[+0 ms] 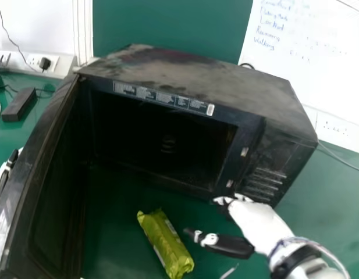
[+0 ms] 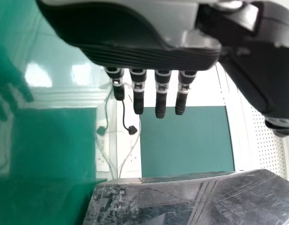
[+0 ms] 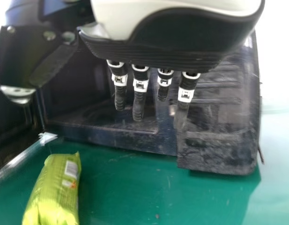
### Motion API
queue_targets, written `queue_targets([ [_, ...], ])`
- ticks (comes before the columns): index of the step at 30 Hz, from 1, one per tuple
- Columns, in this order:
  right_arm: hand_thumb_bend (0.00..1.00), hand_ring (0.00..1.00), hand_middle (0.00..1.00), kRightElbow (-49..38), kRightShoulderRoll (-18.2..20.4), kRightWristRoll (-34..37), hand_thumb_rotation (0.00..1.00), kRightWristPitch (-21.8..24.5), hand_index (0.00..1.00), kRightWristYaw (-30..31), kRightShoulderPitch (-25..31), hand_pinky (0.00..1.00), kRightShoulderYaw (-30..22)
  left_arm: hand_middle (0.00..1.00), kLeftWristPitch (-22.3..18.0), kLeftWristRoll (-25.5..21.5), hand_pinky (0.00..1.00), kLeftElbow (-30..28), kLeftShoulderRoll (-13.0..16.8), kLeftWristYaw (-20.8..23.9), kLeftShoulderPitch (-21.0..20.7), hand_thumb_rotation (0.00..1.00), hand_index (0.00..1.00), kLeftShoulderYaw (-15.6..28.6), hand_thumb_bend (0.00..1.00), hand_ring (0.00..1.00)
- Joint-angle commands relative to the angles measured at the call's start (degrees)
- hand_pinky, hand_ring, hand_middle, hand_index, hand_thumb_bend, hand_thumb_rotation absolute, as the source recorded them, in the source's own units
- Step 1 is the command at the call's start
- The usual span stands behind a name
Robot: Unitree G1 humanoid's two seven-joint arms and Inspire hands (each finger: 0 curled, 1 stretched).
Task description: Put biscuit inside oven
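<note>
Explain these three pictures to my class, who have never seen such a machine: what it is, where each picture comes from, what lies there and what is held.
This is a robot with two arms, each ending in a hand with fingers and a thumb. One picture looks forward and down from its head; the other two come from cameras at its left and right wrists.

On the green table stands a dark oven, its door open at the robot's left. A green biscuit packet lies on the table in front of it. The right hand is near the oven's front and the left hand is by the door. Both have their fingers straight and hold nothing.
</note>
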Motion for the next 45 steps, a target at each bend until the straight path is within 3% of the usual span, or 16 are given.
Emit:
queue_targets([
  [1,0.97,0.79,0.83,-0.22,5.62,-7.76,0.73,-2.93,0.89,4.18,-1.84,0.72,3.24,0.94,0.47,0.18,0.94,-0.86,-0.08,0.37,0.78,0.86,0.95,-0.08,0.66,0.93],
  [5,0.97,0.82,0.85,-0.22,15.77,-20.62,0.72,-9.14,0.89,8.31,-2.9,0.75,7.46,0.94,1.29,0.17,0.94,-2.0,-0.41,0.89,1.17,0.86,0.96,-0.21,0.68,0.93],
  [10,0.97,0.83,0.86,-0.22,26.55,-31.14,0.69,-16.33,0.89,10.94,-3.4,0.77,10.51,0.93,1.75,0.33,0.93,-2.98,-0.6,1.51,1.66,0.86,0.96,-0.29,0.7,0.92],
  [18,0.97,0.81,0.84,-0.22,37.64,-41.18,0.68,-26.32,0.86,9.01,-0.97,0.74,15.47,0.93,1.58,-0.12,0.92,-2.56,-0.56,0.52,1.64,0.87,0.97,-0.07,0.67,0.92],
  [26,1.0,0.77,0.82,0.89,39.26,-44.83,0.66,-32.27,0.83,6.56,0.29,0.65,17.24,0.93,1.94,-0.08,0.92,-2.67,-0.51,0.56,1.51,0.86,0.97,-0.09,0.69,0.91],
  [31,1.0,0.76,0.8,2.09,39.5,-46.82,0.65,-33.16,0.81,3.92,1.61,0.64,18.55,0.93,2.19,0.01,0.92,-3.13,-0.59,0.98,1.57,0.86,0.96,-0.14,0.69,0.91],
  [36,1.0,0.7,0.75,2.75,36.19,-47.04,0.62,-35.28,0.77,-0.98,3.7,0.58,19.14,0.93,2.42,0.1,0.92,-3.47,-0.57,1.05,1.55,0.86,0.96,-0.25,0.68,0.91],
  [39,1.0,0.66,0.73,3.45,36.29,-47.04,0.58,-35.58,0.77,-2.8,5.17,0.54,19.06,0.93,2.34,0.12,0.92,-3.42,-0.54,0.92,1.47,0.86,0.96,-0.32,0.68,0.91],
  [45,1.0,0.56,0.68,6.42,37.0,-47.04,0.56,-37.25,0.77,2.54,2.46,0.45,19.69,0.93,3.04,0.02,0.91,-4.23,-0.75,1.26,1.53,0.85,0.96,-0.38,0.69,0.91],
])
